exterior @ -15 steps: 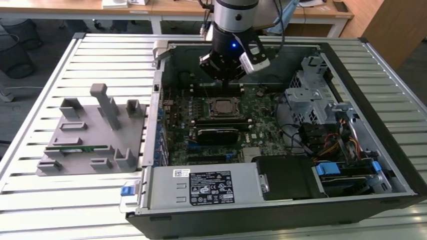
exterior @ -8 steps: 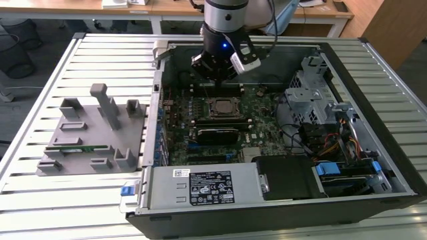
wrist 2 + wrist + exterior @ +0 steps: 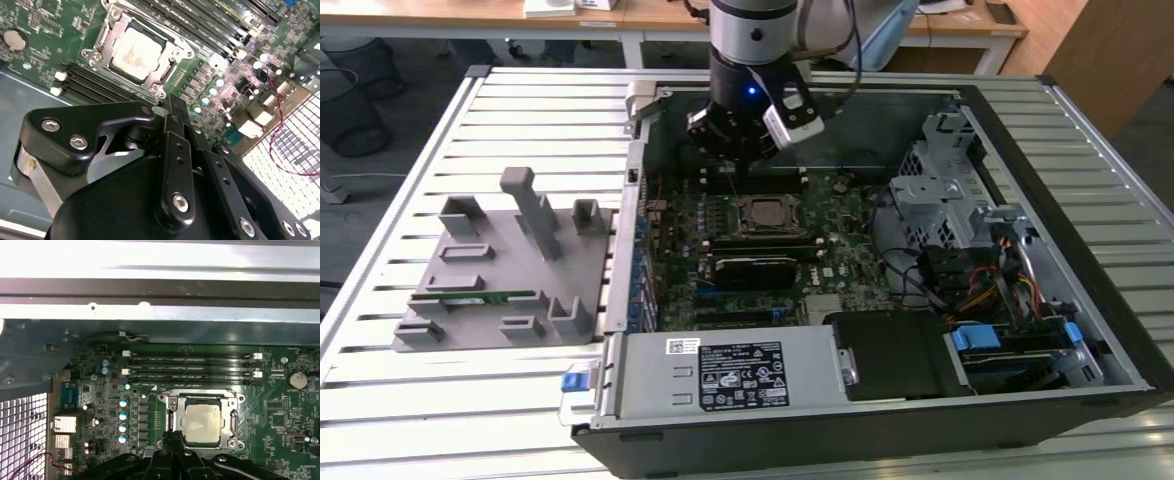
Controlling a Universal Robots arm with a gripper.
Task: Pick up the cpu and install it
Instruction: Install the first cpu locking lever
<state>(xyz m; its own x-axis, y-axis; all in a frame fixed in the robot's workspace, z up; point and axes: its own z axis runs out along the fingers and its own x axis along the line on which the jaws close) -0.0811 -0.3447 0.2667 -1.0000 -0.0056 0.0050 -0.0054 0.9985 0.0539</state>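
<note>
The cpu (image 3: 202, 417) is a small square chip with a silvery top. It lies flat inside the metal-framed socket (image 3: 170, 412) on the green motherboard (image 3: 847, 235), which sits in the open computer case. The cpu (image 3: 136, 54) also appears in the second wrist view, and in the exterior view the cpu (image 3: 758, 213) is at the board's middle. My gripper (image 3: 735, 172) hangs above the board just beyond the socket's far side. In both wrist views the black fingers come together at the gripper (image 3: 167, 104) tip with nothing between them, and the gripper (image 3: 173, 436) is not touching the chip.
Black memory slots (image 3: 192, 367) run beside the socket. The case wall (image 3: 630, 215), a silver power supply (image 3: 734, 372) and a drive cage (image 3: 937, 185) surround the board. A grey fixture tray (image 3: 500, 290) with a green memory stick (image 3: 470, 297) lies on the slatted table (image 3: 400, 390).
</note>
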